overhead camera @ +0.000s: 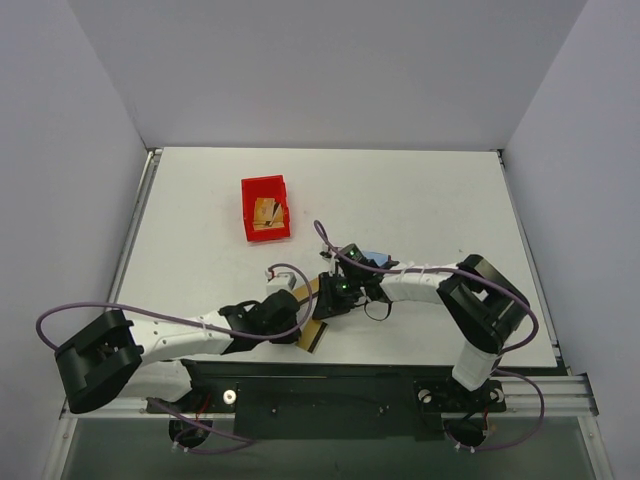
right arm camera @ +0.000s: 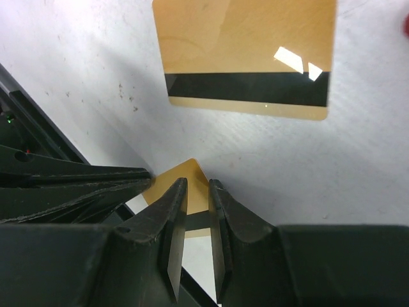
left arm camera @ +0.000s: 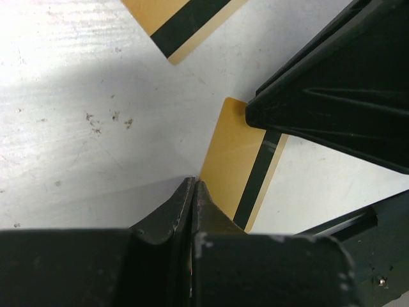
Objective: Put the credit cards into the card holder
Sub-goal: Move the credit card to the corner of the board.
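Observation:
A gold-tan credit card [left arm camera: 239, 160] with a dark stripe lies near the table's front edge, also in the top view [overhead camera: 313, 337]. My left gripper [left arm camera: 193, 182] is shut, its tips at the card's near corner [overhead camera: 302, 320]; I cannot tell whether it pinches it. My right gripper [right arm camera: 197, 185] is open a narrow way, with the card's far corner [right arm camera: 192, 176] showing between its fingertips [overhead camera: 324, 305]. A second card [right arm camera: 246, 57] lies flat close by [overhead camera: 305, 291]. The card holder is mostly hidden; only a light blue patch [overhead camera: 375, 256] shows behind my right arm.
A bright red bin [overhead camera: 266, 208] with gold-tan cards inside stands at the back left of the middle. The black mounting rail [overhead camera: 330, 375] runs just past the table's front edge. Purple cables loop over both arms.

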